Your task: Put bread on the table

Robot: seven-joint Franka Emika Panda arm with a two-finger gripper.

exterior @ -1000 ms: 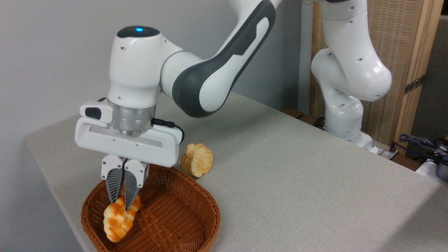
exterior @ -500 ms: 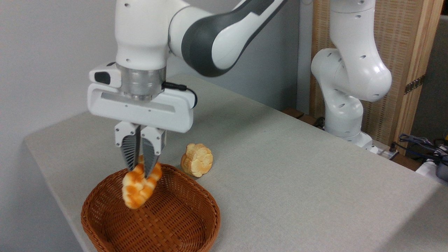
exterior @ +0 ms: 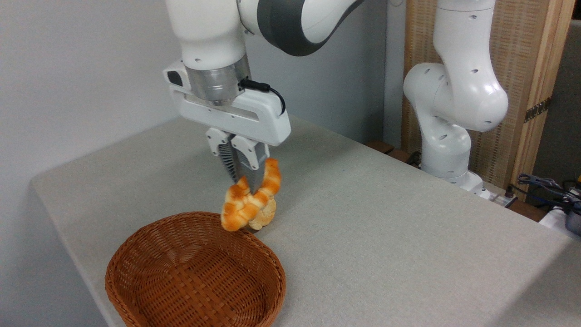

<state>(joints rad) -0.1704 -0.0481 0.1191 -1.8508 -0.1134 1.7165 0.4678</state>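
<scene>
The bread [exterior: 245,204], a glossy braided loaf in cream and golden orange, hangs tilted in the air above the far rim of the brown wicker basket [exterior: 195,272]. My gripper [exterior: 247,181] is shut on its upper half, fingers pointing down. The loaf is clear of the basket and off the table [exterior: 386,236], a large surface under light grey-beige cloth. It partly covers a round bun behind it.
A round pale bun [exterior: 265,218] stands on the cloth just behind the basket, mostly hidden by the held loaf. The arm's white base [exterior: 447,150] rises at the table's far right edge. Cables and gear [exterior: 553,195] lie off the right side.
The gripper has lifted the bread up out of the basket and carried it right and away from the camera, over the far rim. The basket now holds nothing.
</scene>
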